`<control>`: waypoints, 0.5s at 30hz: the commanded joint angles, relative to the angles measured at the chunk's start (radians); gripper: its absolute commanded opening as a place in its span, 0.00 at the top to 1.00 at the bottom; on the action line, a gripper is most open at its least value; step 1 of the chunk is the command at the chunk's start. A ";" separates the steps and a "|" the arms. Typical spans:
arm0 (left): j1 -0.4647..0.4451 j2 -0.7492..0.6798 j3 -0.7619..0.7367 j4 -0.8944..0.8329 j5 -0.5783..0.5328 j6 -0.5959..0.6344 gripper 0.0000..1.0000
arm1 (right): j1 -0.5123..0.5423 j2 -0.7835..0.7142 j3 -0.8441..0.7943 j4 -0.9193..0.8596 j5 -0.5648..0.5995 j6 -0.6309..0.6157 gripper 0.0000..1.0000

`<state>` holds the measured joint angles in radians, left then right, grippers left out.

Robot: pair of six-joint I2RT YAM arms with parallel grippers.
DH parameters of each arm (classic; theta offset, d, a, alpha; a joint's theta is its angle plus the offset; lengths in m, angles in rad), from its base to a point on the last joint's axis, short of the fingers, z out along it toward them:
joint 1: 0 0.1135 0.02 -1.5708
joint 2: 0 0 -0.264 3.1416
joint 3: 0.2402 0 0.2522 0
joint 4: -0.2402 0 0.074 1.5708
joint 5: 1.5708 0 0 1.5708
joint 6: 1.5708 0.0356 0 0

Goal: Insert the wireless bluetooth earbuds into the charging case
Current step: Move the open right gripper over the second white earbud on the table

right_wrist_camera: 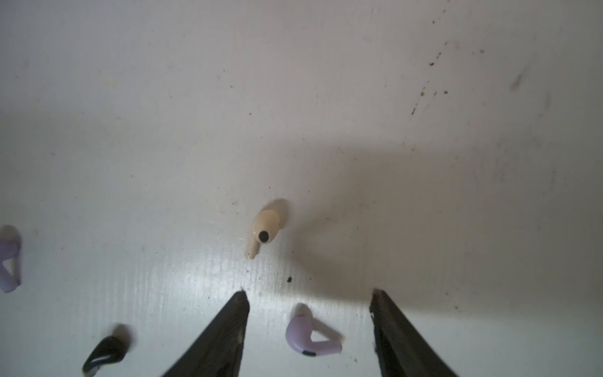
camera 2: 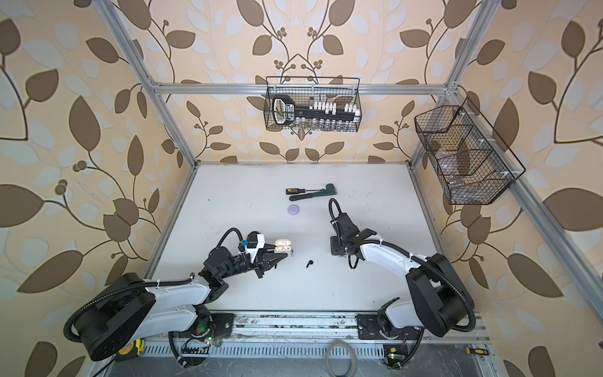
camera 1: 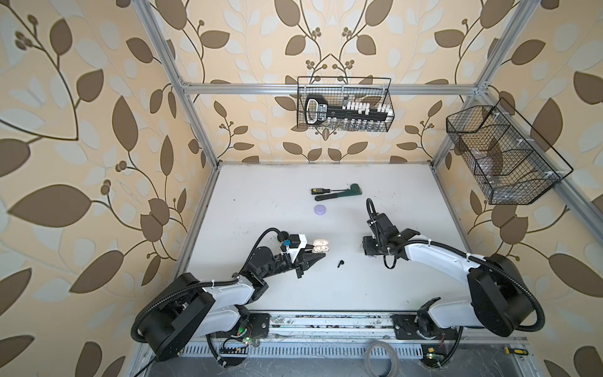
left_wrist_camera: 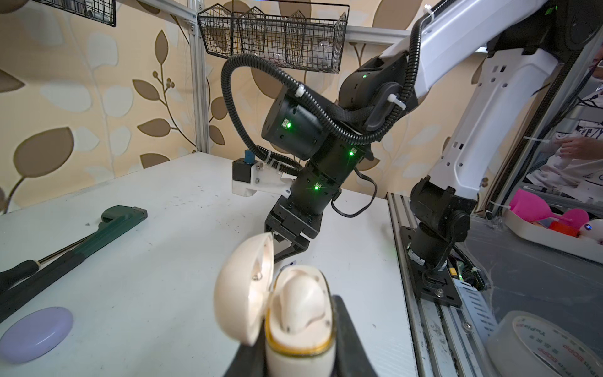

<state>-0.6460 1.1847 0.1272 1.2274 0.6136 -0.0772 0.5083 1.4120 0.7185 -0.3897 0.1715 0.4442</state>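
Left wrist: tool clamps glossy cream egg-shaped case, lid open.

The cream charging case sat clamped in the left gripper, its lid swung open and one cream earbud seated inside. On the surface lay a loose cream earbud, a lavender earbud between the right gripper's parted fingers, a second lavender earbud and a black earbud. A closed lavender case lay well apart.
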 commanded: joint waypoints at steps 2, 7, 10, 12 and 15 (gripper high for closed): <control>0.006 -0.041 0.012 0.015 0.009 0.023 1.00 | 0.017 0.053 0.054 -0.010 0.031 -0.004 0.41; 0.006 -0.055 0.013 -0.002 0.009 0.025 1.00 | 0.067 0.076 0.081 -0.008 0.070 -0.004 0.40; 0.006 -0.057 0.012 -0.011 0.006 0.029 1.00 | 0.091 0.088 0.093 0.005 0.080 0.004 0.39; 0.006 -0.054 0.014 -0.010 0.006 0.028 1.00 | 0.093 0.101 0.107 0.008 0.083 0.008 0.38; 0.006 -0.048 0.012 -0.004 0.005 0.027 1.00 | 0.090 0.130 0.128 0.005 0.095 0.020 0.38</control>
<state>-0.6460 1.1469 0.1272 1.1744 0.6136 -0.0757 0.5961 1.4921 0.7975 -0.3817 0.2279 0.4450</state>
